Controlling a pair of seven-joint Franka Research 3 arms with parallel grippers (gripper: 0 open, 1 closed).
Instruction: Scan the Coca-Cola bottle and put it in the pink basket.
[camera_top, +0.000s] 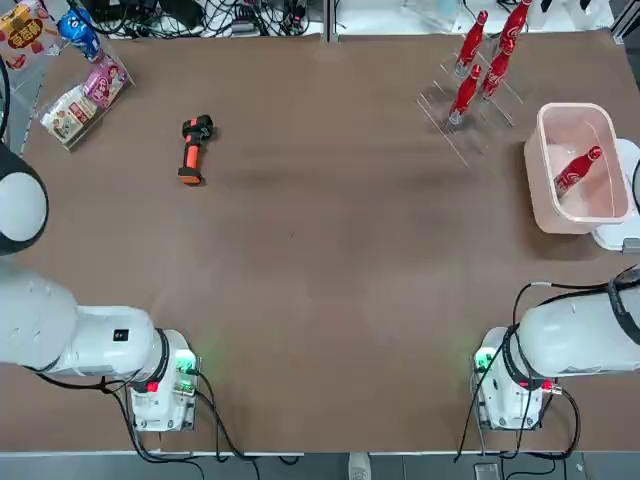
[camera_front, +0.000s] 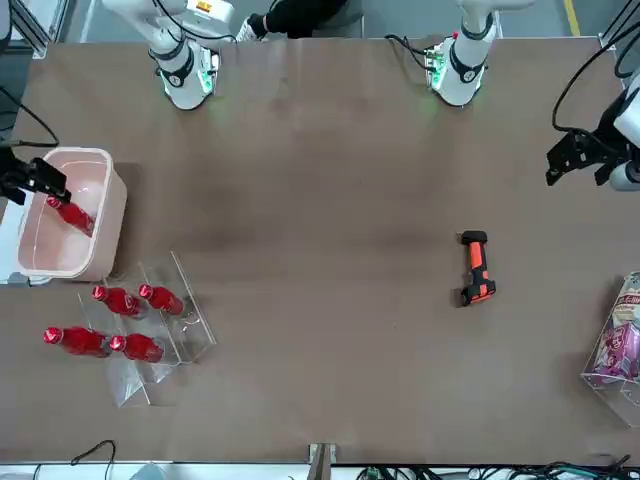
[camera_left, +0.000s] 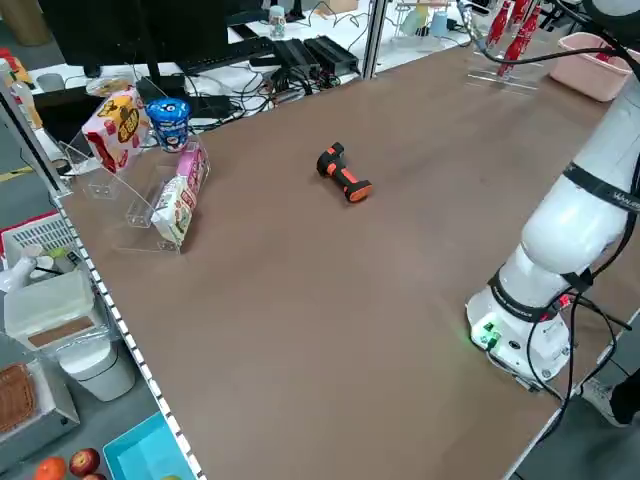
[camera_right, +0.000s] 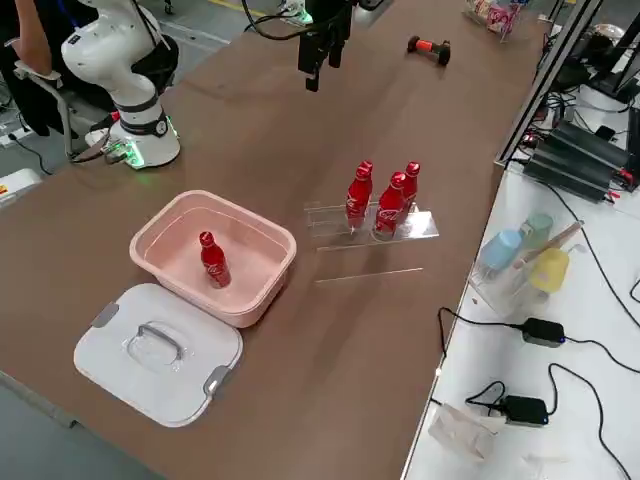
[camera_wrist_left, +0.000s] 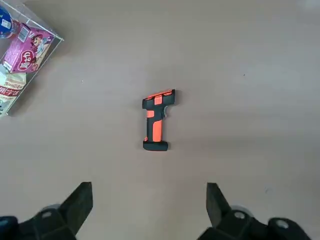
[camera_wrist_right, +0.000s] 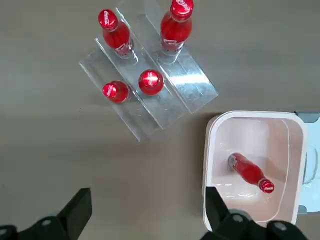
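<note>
The bottle (camera_wrist_right: 250, 172) lies tilted inside the basket (camera_wrist_right: 212, 165), apart from the right jaws (camera_wrist_right: 145, 215), which hang released above it. The left jaws (camera_wrist_left: 149, 210), also released, hang over the scanner (camera_wrist_left: 157, 120).

From overhead the white lid (camera_top: 618, 200) beside the pink basket (camera_top: 545, 195) runs off the picture's edge, both arms are chopped so neither hand shows there, and the Coca-Cola bottle (camera_top: 577, 170) script is too tiny to read.
</note>
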